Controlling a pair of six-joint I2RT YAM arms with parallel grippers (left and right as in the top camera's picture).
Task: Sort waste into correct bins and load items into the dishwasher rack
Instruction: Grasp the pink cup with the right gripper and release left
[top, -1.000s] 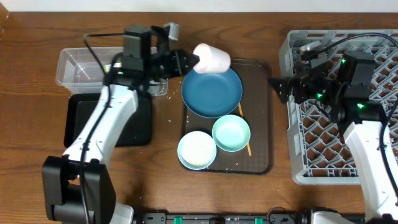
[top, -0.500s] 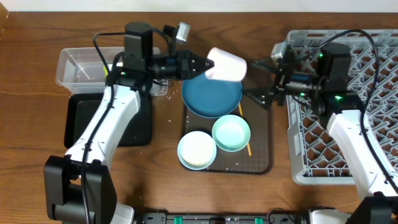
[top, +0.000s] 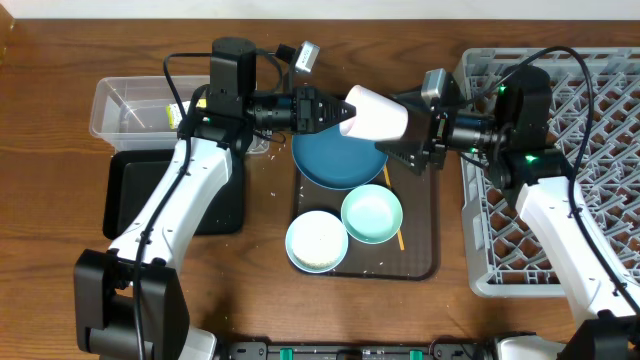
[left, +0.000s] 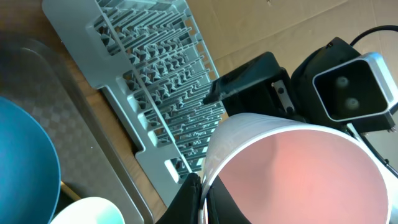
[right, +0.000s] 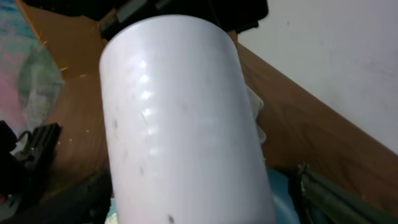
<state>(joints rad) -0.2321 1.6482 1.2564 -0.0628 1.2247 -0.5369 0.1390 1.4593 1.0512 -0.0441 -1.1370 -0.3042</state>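
My left gripper (top: 335, 110) is shut on the rim of the pink-white cup (top: 378, 115) and holds it on its side in the air above the dark-blue dish (top: 335, 160). The left wrist view shows the cup's pink inside (left: 298, 168) with my fingers (left: 202, 199) pinching the rim. My right gripper (top: 405, 128) is open, one finger on each side of the cup's closed end. In the right wrist view the white cup wall (right: 180, 124) fills the space between the jaws (right: 193, 208), with gaps on both sides. The grey dishwasher rack (top: 520, 270) stands at the right.
The brown serving tray (top: 420, 230) holds the dish, a mint-green bowl (top: 372, 214), a white bowl (top: 317, 240) and a yellow-orange stick (top: 400, 240). The clear tub (top: 125, 105) and black tray (top: 125, 195) are at the left. Rice grains (top: 265, 165) lie beside the black tray.
My left gripper carried the cup rightward over the dish. My right arm swung left from the rack, and its open jaws now straddle the cup's closed end.
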